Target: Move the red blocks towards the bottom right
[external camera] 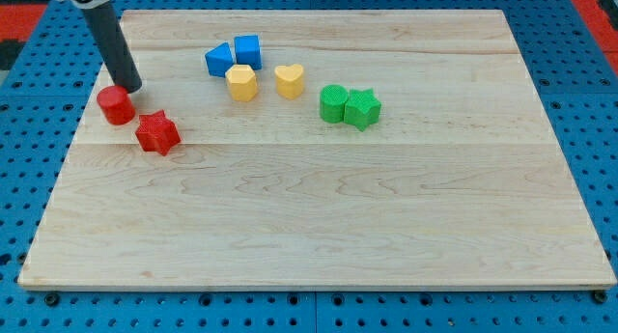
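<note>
A red cylinder block [115, 105] lies near the board's left edge, with a red star block [157, 132] just to its lower right, a small gap between them. My rod comes down from the view's top left, and my tip [130, 86] rests at the upper right rim of the red cylinder, touching or nearly touching it. The red star sits below and to the right of the tip.
A blue triangle block [219, 59] and a blue cube [248, 51] sit at top centre. A yellow hexagon [241, 82] and a yellow heart [289, 80] lie below them. A green cylinder [333, 103] touches a green star [363, 108]. The wooden board [319, 227] lies on a blue pegboard.
</note>
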You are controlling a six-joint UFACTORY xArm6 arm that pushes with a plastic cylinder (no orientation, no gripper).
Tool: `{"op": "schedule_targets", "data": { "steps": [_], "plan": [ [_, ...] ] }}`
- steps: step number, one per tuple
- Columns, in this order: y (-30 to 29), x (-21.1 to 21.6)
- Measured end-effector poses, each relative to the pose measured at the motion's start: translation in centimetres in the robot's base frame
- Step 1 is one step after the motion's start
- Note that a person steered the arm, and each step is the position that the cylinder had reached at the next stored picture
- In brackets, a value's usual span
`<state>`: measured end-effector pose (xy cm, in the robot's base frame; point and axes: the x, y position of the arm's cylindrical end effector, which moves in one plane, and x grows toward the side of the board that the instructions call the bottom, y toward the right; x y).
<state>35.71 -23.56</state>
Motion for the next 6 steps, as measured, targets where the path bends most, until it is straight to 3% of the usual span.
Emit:
{"op": "schedule_targets", "data": {
  "steps": [1, 2, 3, 4, 5, 6],
  "plan": [
    [-5.1, -0.5],
    [-5.3, 3.3],
    [1.9, 7.7],
    [-1.0, 7.9],
    [-6.0, 5.3],
    [-0.2, 0.3]
  ]
}}
